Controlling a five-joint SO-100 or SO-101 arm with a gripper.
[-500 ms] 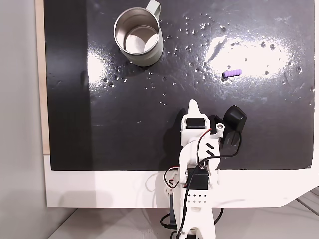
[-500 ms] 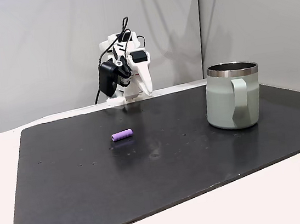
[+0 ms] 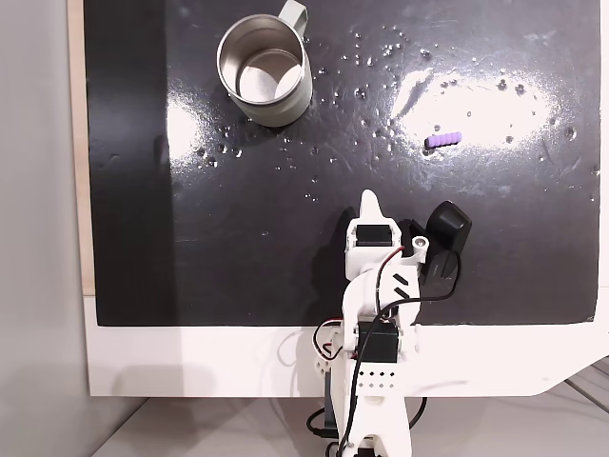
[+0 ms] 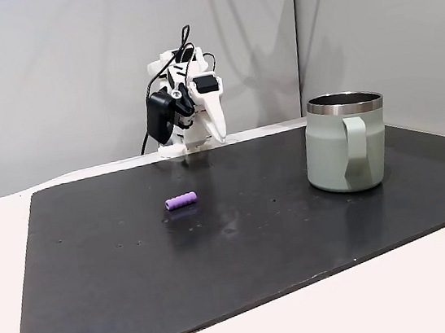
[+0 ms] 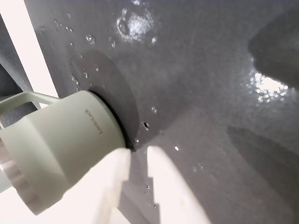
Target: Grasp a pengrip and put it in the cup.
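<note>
Wrist view, white plastic end effector (image 5: 138, 156) slightly spread; matte cup (image 5: 60, 144), ribbed lilac pengrip (image 3: 442, 139)

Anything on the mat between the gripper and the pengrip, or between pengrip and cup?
Nothing visible. The gripper sits folded near the base; bare black mat lies between it and the pengrip, and between pengrip and cup. Just glare and specks.

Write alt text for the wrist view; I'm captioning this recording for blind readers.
Two white fingers of the gripper reach in from the bottom edge, a narrow gap between them, over a dark, glossy mat speckled with small marks. At left lies the cup, a pale greenish-grey mug seen sideways in this picture, its handle toward the upper left.
</note>
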